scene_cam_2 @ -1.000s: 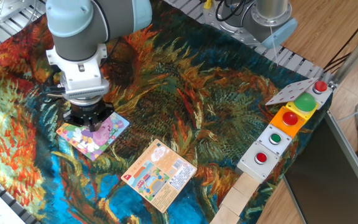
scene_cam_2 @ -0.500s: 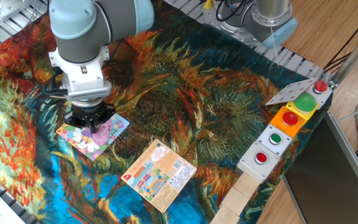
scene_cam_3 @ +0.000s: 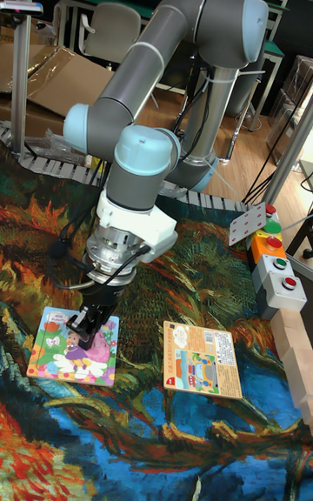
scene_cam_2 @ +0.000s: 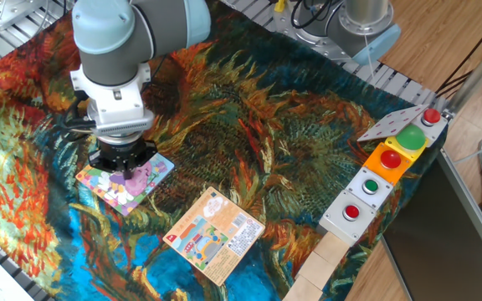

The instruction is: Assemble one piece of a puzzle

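Note:
The puzzle (scene_cam_2: 105, 187) lies flat on the painted cloth at the front left, a square board with a light-blue edge and a girl in purple and pink; it shows again in the tall fixed view (scene_cam_3: 54, 351). My gripper (scene_cam_2: 124, 172) points straight down over the board's middle, its black fingers close together just above the surface. In the tall fixed view the gripper (scene_cam_3: 89, 323) stands over the girl's figure. The piece is not visible on its own; the fingers hide whatever lies between them.
An orange-peach printed card (scene_cam_2: 214, 234) lies to the right of the puzzle. Button boxes (scene_cam_2: 390, 159) and a tilted metal plate (scene_cam_2: 392, 124) line the right edge, with wooden blocks (scene_cam_2: 320, 263) at the front right corner.
The arm and gripper have come down slightly over the puzzle. The board and the card have not moved.

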Available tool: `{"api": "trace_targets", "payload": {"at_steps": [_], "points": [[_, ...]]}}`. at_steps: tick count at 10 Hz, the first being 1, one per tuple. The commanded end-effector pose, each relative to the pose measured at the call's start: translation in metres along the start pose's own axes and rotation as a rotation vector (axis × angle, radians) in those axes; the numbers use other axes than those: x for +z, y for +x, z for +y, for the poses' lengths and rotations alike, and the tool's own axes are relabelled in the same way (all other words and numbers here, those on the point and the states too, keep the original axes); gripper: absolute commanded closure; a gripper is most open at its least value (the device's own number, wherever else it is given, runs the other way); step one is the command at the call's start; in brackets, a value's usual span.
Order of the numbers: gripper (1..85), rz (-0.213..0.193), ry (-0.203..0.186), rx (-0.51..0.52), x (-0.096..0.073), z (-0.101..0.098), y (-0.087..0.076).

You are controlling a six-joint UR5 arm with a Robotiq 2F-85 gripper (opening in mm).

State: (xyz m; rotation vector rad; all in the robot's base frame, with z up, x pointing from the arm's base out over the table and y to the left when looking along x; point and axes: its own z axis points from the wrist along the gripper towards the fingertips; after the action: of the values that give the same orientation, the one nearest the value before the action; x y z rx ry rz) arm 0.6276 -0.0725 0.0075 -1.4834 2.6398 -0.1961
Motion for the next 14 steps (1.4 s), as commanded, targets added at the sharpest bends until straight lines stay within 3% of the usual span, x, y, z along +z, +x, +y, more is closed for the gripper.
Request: {"api": "trace_targets", "payload": {"at_steps": [1, 14], "points": [[84.3, -0.012, -0.002, 0.013, 0.0001, 0.0026, -0.0032], [84.3, -0.012, -0.004, 0.018, -0.0012, 0.0067, -0.0012]]}}
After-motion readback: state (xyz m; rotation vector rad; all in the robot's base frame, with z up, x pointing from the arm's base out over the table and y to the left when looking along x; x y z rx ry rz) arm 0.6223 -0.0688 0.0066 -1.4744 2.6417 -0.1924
